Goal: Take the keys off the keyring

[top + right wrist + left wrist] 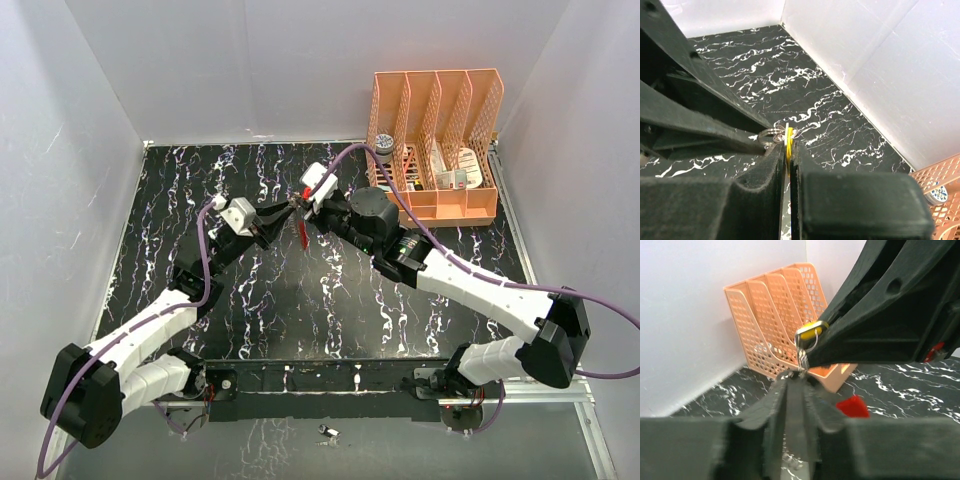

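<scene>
Above the middle of the black marbled table, my two grippers meet tip to tip. The right gripper (790,146) is shut on the yellow key (789,135), whose head sticks up between its pads. The silver wire keyring (769,135) hangs off that key. My left gripper (799,380) has its fingertips slightly open at the keyring (801,354), just under the yellow key (810,331). The red key (852,406) dangles loose below the ring. From above, the left gripper (282,213) and right gripper (303,204) nearly touch, with the red key (302,233) hanging under them.
An orange mesh file organiser (435,140) holding a few items stands at the back right, just behind the right arm. White walls close in the table on three sides. A small metal part (327,432) lies on the near ledge by the arm bases.
</scene>
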Motion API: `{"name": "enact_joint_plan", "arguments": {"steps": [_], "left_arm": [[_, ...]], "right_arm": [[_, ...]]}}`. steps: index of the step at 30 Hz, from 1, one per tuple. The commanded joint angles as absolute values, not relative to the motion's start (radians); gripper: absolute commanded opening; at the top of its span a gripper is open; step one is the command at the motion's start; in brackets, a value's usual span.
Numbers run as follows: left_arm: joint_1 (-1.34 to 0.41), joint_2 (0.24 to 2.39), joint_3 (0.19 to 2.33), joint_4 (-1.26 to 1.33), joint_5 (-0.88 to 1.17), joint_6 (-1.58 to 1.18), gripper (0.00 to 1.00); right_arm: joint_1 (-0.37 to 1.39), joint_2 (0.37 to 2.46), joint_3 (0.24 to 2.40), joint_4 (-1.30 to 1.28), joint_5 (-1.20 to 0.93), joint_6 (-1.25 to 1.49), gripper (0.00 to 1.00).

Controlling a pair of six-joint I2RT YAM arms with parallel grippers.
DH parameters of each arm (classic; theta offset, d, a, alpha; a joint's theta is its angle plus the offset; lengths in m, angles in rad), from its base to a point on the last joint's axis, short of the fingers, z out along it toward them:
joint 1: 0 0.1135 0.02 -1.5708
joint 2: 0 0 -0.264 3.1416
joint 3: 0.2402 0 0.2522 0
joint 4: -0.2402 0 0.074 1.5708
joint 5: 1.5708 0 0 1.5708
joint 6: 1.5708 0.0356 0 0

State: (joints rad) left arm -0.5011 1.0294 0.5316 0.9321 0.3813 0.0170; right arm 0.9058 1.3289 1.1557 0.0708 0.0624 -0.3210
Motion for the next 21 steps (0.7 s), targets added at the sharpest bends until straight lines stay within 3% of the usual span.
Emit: {"name": "enact_joint_plan", "arguments": {"steps": [1,6,13,21], "left_arm": [[-0.492,1.017,0.53,0.9,0.407,0.019,0.26],[-0.492,0.957,0.499,0.962,0.42,0.018,0.31],[-0.492,0.874,0.512,0.942,0.401,0.037,0.27],[-0.492,0.858,0.51,0.945,0.427,0.063,0.02]], "right_arm": [[0.92,1.304,1.23,0.208,0.089,-0.34,0.0],[0.92,1.294,1.221,0.214,0.1,-0.344,0.0],[0.921,1.29,1.216,0.216,0.102,-0.345,0.0],[0.921,1.29,1.21,0.231,0.099,-0.335,0.0]]}}
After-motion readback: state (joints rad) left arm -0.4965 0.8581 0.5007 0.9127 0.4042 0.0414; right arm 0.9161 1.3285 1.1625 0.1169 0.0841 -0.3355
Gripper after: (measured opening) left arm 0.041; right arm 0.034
